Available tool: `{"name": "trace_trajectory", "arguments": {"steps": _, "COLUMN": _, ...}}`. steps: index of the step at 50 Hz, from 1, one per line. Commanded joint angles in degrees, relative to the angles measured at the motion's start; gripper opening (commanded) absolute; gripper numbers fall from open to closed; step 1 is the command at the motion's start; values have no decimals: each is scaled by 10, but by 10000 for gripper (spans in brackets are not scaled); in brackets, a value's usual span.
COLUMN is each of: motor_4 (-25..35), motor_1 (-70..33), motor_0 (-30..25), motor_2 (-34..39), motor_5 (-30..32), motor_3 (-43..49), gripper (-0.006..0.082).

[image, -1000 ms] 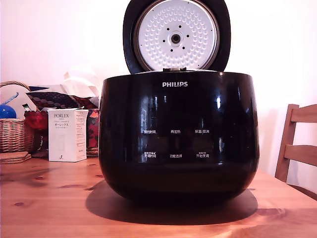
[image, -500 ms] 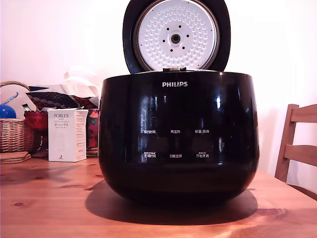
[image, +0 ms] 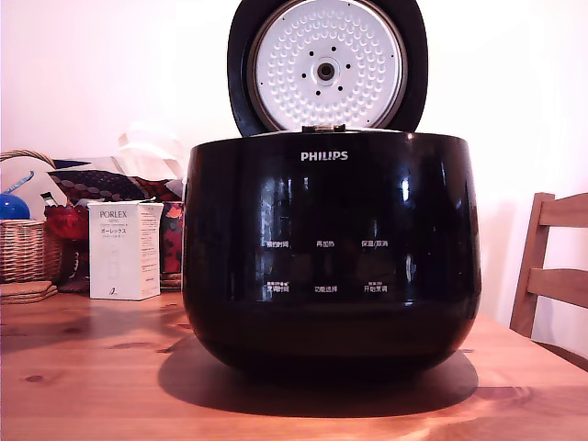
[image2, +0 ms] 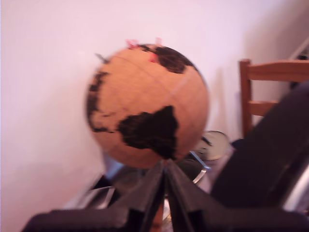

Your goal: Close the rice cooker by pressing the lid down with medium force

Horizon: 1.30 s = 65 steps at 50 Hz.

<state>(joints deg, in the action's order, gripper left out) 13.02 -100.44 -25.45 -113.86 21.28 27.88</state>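
The lid (image: 327, 66) was cut off at its top by the exterior view's upper edge. The chair (image: 554, 266) was cropped at that view's right edge. The wrist view was blurred throughout: beyond the closed gripper (image2: 165, 166), the globe (image2: 147, 104) was smeared, and what lay beneath the tips could not be identified.

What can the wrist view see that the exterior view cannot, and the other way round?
Only the wrist view shows an orange cork-like globe with dark continents, and the robot's own tool, its two dark tips meeting in front of the globe.

Only the exterior view shows the black rice cooker from the front on a wooden table, its lid standing open with the dimpled silver plate facing the camera, plus a white box and a wicker basket on that view's left.

Both show a pale wall and a wooden chair.
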Motion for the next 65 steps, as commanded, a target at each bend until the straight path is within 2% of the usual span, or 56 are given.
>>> {"name": "trace_trajectory", "arguments": {"steps": 1, "motor_4": 1, "motor_1": -19, "motor_0": -4, "motor_2": -2, "motor_5": 2, "motor_3": -4, "gripper": -21}}
{"name": "trace_trajectory", "arguments": {"steps": 52, "motor_4": 12, "motor_1": -31, "motor_0": -31, "motor_2": -2, "motor_5": 12, "motor_3": 31, "gripper": -21}}
{"name": "trace_trajectory", "arguments": {"steps": 65, "motor_4": 32, "motor_1": -31, "motor_0": -32, "motor_2": -2, "motor_5": 12, "motor_3": 77, "gripper": -21}}
